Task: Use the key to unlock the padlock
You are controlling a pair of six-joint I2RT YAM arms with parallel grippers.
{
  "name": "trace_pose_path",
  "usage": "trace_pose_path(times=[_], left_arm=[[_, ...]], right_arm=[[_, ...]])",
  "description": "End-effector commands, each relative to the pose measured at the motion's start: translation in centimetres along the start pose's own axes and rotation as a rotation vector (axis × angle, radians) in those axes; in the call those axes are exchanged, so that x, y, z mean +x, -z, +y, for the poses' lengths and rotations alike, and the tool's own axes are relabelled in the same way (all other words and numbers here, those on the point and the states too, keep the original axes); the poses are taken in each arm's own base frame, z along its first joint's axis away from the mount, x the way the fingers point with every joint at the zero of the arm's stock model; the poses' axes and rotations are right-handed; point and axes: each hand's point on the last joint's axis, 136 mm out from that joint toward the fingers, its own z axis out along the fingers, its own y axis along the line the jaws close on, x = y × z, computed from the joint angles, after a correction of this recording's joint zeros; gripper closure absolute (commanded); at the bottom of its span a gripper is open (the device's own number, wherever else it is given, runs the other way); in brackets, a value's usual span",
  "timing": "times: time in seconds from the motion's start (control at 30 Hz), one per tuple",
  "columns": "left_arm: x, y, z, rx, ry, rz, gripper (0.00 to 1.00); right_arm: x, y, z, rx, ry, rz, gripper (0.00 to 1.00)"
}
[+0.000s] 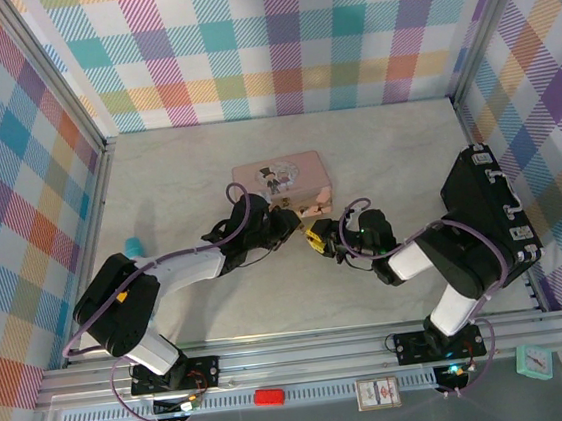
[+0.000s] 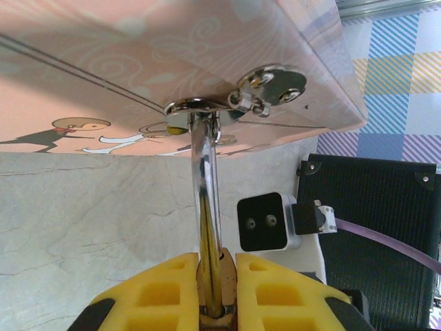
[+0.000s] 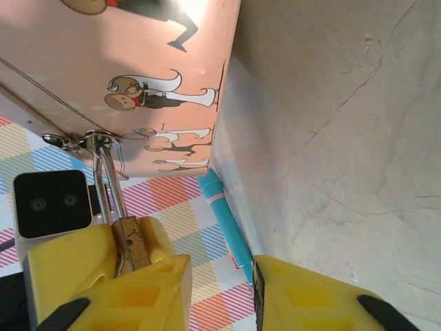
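The pale marbled table (image 1: 177,181) is walled with pastel plaid. A black case (image 1: 487,211) lies along its right edge. Near the middle sits the pink tin (image 1: 280,177), printed with small cartoon figures, among them a man in a dark suit. A small printed card (image 1: 378,392) rests on the near rail, its lettering too small to read.

Both arms reach inward from their bases and meet just in front of the tin, wrists bent low over the table. The left gripper (image 2: 217,269) points at the tin's front wall, its yellow jaws pinched tight on the brass body of the padlock (image 3: 131,243). The lock's silver shackle runs straight up from the jaws and hooks through the tin's metal clasp (image 2: 196,105). The right gripper (image 3: 222,276) sits just beside the padlock, jaws parted with a clear gap between them and nothing held.
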Motion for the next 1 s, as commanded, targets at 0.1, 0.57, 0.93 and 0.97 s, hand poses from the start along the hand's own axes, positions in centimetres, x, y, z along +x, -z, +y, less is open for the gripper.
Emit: trace_pose_path(times=[0.1, 0.57, 0.93, 0.97], left_arm=[[-0.5, 0.7, -4.4, 0.122, -0.055, -0.020, 1.00], [-0.6, 0.4, -3.2, 0.073, -0.041, -0.007, 1.00], [-0.6, 0.5, -2.3, 0.040, -0.032, 0.011, 1.00], [-0.6, 0.5, -2.2, 0.038, -0.031, 0.012, 1.00]], right_arm=[[0.1, 2.0, -0.3, 0.102, 0.176, -0.040, 0.70], [0.3, 6.5, 3.2, 0.247, 0.942, -0.114, 0.68], [2.5, 4.9, 3.4, 0.250, 1.290, -0.061, 0.65], [2.6, 4.8, 3.4, 0.251, 1.309, -0.061, 0.65]])
